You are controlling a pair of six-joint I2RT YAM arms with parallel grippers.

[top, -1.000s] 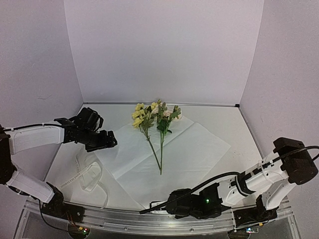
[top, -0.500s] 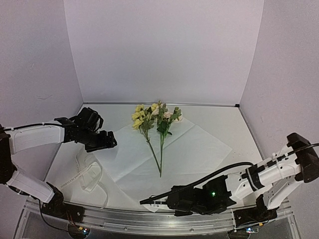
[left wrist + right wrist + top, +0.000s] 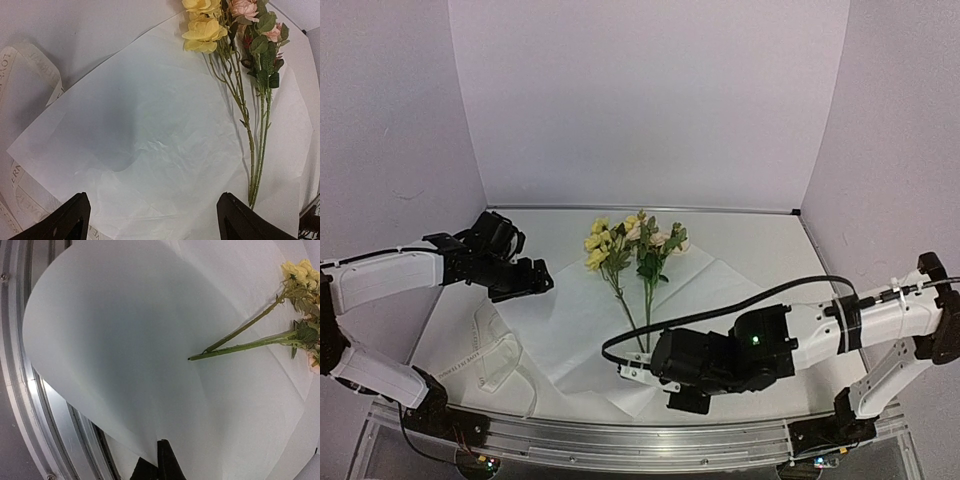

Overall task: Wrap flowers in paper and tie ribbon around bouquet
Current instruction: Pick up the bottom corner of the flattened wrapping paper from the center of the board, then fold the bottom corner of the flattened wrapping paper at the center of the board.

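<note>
Well, the flowers point(image 3: 636, 243) lie across the middle of the paper point(image 3: 570, 315), blooms toward the back wall and thin stems pointing at the near edge. The sheet is spread flat on the table point(image 3: 760, 240), except at its near side. There the right gripper point(image 3: 159, 455) has its fingers pressed tight together on the paper's edge, with that part lifted off the table.

Seen from the right wrist, the raised paper swells into a rounded fold. It hides whatever is under it, and the stems lie in plain view beside it, cut ends toward its rim. Of the fingers themselves just the dark tips show, cut off at the bottom of that view. From above, the arm's own body covers the pinch, so it is hard to make out there.

To the left of the sheet the ribbon point(image 3: 495, 350) lies in loose loops on the table. One loop seems to run under the paper's left corner, though I cannot be sure. Its lettering is too small to read.

Over the paper's left part hangs the left gripper point(image 3: 527, 281), jaws spread wide with nothing between them. In its own wrist view only two dark fingertips point(image 3: 70, 220) show at the lower corners.
</note>
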